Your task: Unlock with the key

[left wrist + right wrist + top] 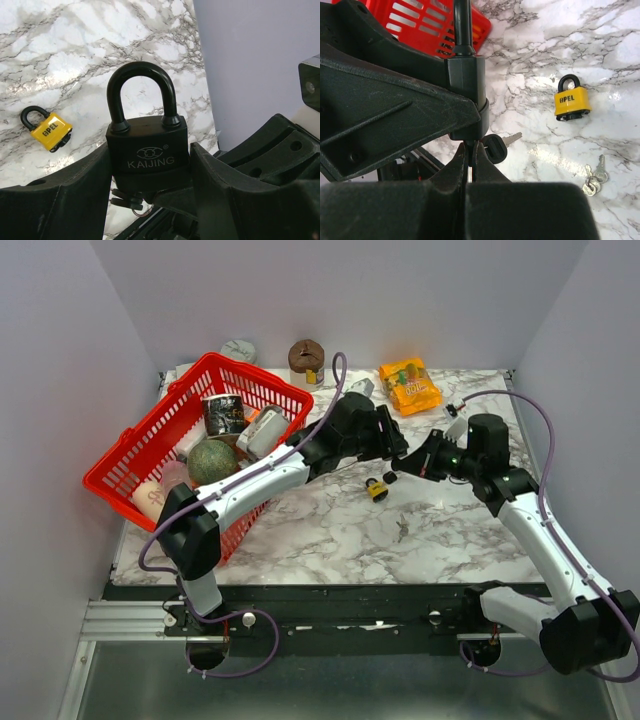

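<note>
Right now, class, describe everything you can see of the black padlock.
The black padlock looks like matte coated metal, stamped KAIJING, with its curved shackle closed. It is held above the marble table, clamped by its sides in the left gripper. Keys hang beneath it, where the right gripper is pinched shut.

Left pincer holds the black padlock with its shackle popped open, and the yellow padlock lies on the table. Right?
No: the shackle is shut, both legs seated, per the left wrist view. The left pincer does hold the black padlock; the yellow padlock lies on the table.
</note>
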Controlling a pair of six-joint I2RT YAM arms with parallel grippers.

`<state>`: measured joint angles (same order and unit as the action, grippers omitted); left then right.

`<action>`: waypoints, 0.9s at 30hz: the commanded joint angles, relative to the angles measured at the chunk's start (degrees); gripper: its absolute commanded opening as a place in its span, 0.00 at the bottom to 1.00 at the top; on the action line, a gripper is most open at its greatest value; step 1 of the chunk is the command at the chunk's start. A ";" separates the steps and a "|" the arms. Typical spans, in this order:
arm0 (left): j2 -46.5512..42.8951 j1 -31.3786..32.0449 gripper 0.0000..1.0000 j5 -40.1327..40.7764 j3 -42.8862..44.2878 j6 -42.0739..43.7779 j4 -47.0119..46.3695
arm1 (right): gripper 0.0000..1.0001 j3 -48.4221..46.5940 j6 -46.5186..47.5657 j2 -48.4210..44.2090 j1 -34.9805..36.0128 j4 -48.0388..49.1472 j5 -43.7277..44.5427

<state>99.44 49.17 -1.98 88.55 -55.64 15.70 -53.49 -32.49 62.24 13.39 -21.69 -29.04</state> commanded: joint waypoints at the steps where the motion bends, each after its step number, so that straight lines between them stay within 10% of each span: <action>1: -4.33 0.40 0.00 -7.95 -2.94 -0.35 -7.52 | 0.01 -2.49 0.68 0.61 -2.49 8.07 5.66; 27: -10.32 -2.32 0.00 -17.97 -14.20 -0.70 -27.13 | 0.01 -0.12 -3.81 -0.45 -7.67 17.21 -9.72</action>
<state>93.69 45.78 -11.86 75.68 -56.49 -8.69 -53.52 -34.35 61.23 8.14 -14.02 -41.60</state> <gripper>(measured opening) 0.650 0.023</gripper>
